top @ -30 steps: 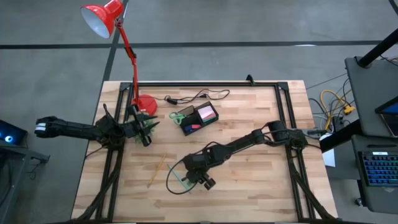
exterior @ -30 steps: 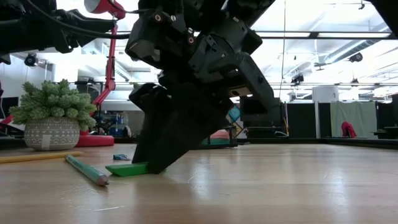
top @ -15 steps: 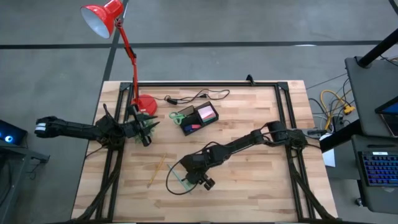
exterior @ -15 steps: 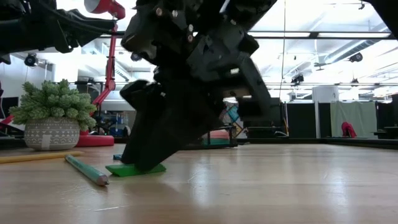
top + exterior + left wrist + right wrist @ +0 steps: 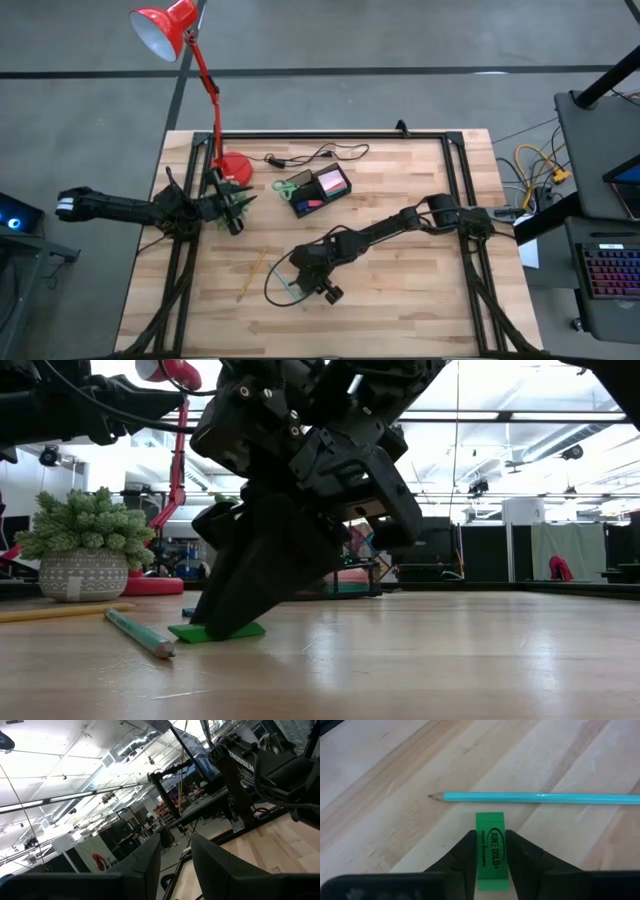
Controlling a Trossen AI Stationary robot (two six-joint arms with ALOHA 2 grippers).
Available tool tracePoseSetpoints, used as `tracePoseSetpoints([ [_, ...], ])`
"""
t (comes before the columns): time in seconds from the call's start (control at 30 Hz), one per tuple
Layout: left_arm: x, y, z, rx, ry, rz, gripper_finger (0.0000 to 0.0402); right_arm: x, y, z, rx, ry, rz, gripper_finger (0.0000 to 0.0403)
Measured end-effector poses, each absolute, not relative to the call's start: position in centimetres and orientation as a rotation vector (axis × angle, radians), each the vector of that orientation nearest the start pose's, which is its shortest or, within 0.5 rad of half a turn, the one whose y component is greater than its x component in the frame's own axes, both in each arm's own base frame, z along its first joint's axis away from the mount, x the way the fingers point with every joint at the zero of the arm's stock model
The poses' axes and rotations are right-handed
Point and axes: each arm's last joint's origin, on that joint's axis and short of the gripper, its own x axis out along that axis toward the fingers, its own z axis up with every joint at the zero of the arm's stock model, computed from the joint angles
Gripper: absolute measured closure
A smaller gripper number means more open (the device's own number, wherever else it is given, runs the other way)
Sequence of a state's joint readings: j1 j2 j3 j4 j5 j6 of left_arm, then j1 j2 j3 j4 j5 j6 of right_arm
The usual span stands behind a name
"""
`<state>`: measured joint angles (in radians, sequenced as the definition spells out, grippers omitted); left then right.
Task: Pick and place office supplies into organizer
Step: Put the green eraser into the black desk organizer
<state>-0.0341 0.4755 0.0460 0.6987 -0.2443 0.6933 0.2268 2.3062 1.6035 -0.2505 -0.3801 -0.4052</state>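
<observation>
**Green eraser between my right fingers, most of the job still ahead**

My right gripper (image 5: 490, 851) stood low on the table with a finger against each long side of the green eraser (image 5: 491, 851); the jaws looked clenched on it, though it lay flat on the wood, not yet lifted; in the low view the same slab (image 5: 217, 631) rested on the boards under my fingers. Its long axis ran straight out ahead between my fingers, its printed face up, its far end pointing at the teal pencil (image 5: 540, 797); that pencil lay just beyond it, crosswise to it, apart from it by a narrow strip of wood.

Farther out, a yellow pencil (image 5: 250, 274) lay loose on the table near my left side; the organizer (image 5: 321, 192) sat well apart, toward the far edge, with a pink sticky-note pad (image 5: 331, 182) and some smaller pieces already inside it, and green-handled scissors (image 5: 288, 187) sitting in it too, handles sticking out over its side.

My left gripper (image 5: 176, 860) waited beside the red lamp (image 5: 234, 168), jaws parted on nothing.

I judged the task a part done: a few items stowed; the eraser and both pencils left.
</observation>
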Motion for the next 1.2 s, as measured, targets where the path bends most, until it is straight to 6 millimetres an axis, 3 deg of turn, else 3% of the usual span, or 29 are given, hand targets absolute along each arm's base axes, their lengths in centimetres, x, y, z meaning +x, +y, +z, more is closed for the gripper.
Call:
tracePoseSetpoints([
  [0.27,12.6,0.3,20.2,0.649,-0.183,0.292,0.0306,46.2,11.8,11.1,-0.272,0.849,0.748,0.0342],
  [0.57,12.6,0.3,20.2,0.649,-0.183,0.292,0.0306,45.8,11.7,11.9,-0.243,0.892,0.741,0.0346],
  [1.0,12.6,0.3,20.2,0.649,-0.183,0.292,0.0306,45.2,10.3,15.5,-0.257,0.873,0.700,0.0346],
  [1.2,12.6,0.3,20.2,0.649,-0.183,0.292,0.0306,45.3,8.3,16.8,-0.402,0.859,0.622,0.0346],
])
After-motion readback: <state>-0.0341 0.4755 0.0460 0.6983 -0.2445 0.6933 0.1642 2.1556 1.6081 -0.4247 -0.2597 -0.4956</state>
